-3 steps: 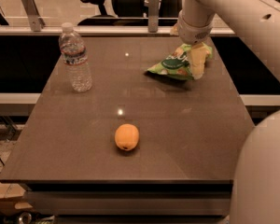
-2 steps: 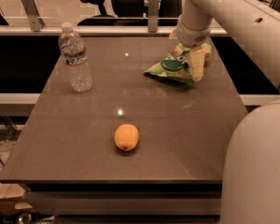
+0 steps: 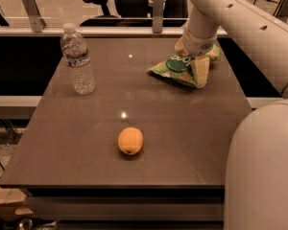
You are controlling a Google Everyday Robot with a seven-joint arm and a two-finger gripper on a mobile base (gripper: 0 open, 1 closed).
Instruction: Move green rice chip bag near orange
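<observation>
The green rice chip bag point(image 3: 175, 67) lies at the far right of the dark table point(image 3: 182, 143), its dark green round logo facing up. My gripper point(image 3: 191, 60) comes down on it from above. One pale finger point(image 3: 200, 72) is in front of the bag and the other is behind it, so the jaws are closing around the bag's right part. The orange point(image 3: 130, 140) sits alone near the table's front middle, well apart from the bag, to its front left.
A clear water bottle point(image 3: 77, 60) stands upright at the far left of the table. My arm's pale housing point(image 3: 264, 166) fills the right foreground. A rail and office chairs stand behind the table's far edge.
The gripper has shifted slightly left and settled on the bag. The bag's shape looks a little more pinched. The orange and the bottle have not moved.
</observation>
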